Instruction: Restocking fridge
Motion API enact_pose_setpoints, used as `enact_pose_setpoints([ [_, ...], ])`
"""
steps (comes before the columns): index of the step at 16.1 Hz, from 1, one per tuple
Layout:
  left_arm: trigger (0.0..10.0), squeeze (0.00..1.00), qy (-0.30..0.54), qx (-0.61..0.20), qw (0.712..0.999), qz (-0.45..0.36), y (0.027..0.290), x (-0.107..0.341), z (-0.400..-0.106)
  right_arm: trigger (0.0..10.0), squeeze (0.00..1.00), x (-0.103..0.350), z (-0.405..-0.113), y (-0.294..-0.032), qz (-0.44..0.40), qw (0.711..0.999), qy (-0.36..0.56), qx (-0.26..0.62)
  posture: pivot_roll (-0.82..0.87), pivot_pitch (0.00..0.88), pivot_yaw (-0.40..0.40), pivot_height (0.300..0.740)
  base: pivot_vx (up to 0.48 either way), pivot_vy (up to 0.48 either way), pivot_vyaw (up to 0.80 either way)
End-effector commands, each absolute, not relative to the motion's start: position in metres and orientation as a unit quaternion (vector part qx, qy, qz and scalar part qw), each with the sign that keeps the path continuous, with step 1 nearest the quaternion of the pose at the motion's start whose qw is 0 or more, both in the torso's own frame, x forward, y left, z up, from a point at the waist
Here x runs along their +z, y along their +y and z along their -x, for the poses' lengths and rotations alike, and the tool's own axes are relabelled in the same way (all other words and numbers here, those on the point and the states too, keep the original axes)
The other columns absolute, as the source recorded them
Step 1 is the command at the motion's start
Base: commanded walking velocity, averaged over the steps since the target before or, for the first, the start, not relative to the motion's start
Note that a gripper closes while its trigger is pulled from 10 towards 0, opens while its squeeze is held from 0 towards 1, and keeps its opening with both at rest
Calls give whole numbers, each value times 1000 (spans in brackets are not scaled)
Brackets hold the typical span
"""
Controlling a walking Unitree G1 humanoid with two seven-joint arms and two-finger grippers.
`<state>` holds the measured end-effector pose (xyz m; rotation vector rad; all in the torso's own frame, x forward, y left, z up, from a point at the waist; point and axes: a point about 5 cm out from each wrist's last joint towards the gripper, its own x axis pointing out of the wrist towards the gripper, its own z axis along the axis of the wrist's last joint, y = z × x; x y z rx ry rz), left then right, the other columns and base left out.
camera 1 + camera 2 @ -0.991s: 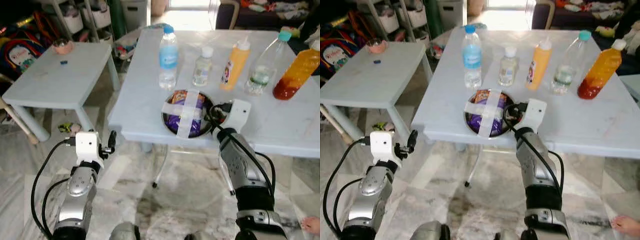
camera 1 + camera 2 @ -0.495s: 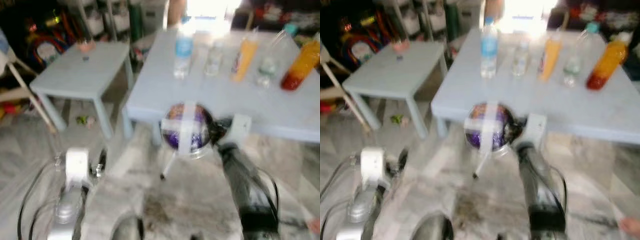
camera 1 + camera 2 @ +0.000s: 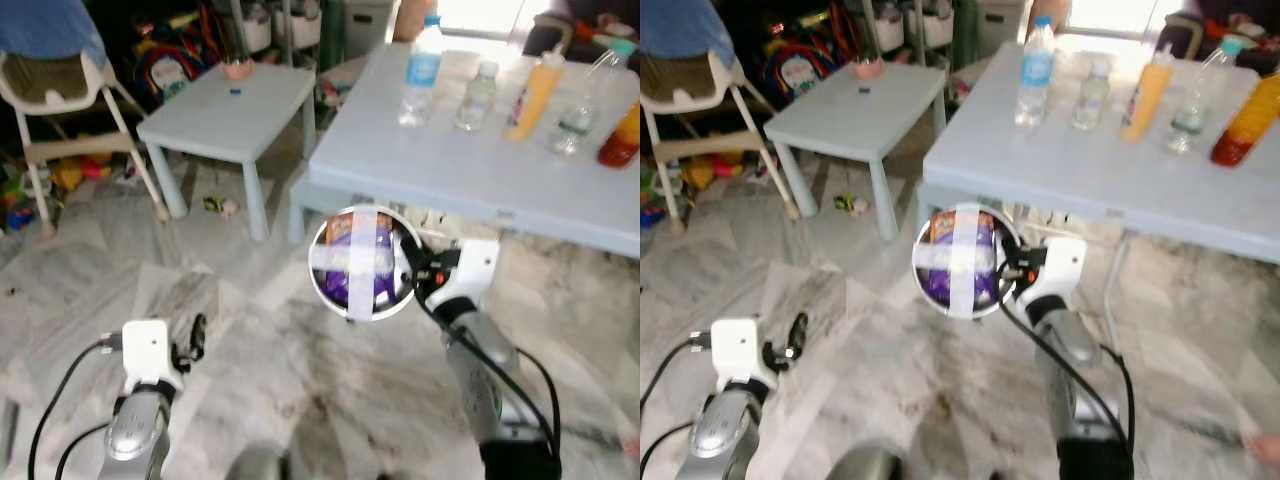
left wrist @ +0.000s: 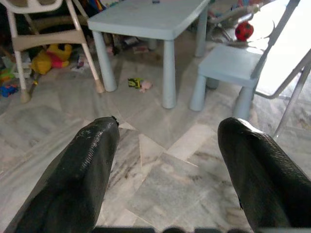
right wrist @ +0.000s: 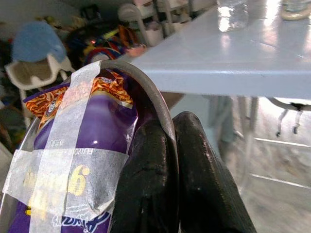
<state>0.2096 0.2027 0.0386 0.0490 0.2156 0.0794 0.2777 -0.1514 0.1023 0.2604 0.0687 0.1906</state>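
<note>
The right pincer (image 3: 408,268) grips the rim of the taped bowl (image 3: 357,262), now lifted clear of the tabletop (image 3: 470,185) and held over the floor. Bottles (image 3: 420,72) remain behind. The left pincer (image 4: 165,160) hangs wide. Probably it's heading fridgeward.

Silver arms (image 3: 480,375), white wrist boxes (image 3: 146,349), black cables (image 3: 60,390).
</note>
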Motion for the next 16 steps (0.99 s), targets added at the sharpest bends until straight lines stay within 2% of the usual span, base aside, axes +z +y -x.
enact_pose_setpoints([
  [1, 10000, 0, 99, 57, 993, -37, 208, 44, -208, 10000, 0, 108, -281, -150, -132, 986, 20, 97, 91, 0, 12, 740, 0, 0, 788],
  [4, 10000, 0, 102, 56, 992, -40, 200, 43, -205, 10000, 0, 104, -279, -148, -132, 986, 25, 98, 94, 0, 14, 740, 0, -182, 794],
  [8, 10000, 0, 102, 47, 993, -40, 194, 43, -209, 10000, 0, 103, -279, -147, -131, 986, 27, 100, 85, 0, 20, 740, 0, -385, 789],
  [16, 10000, 0, 101, 43, 993, -45, 190, 43, -213, 10000, 0, 100, -278, -147, -127, 986, 35, 104, 83, 0, 19, 740, 0, 0, 793],
])
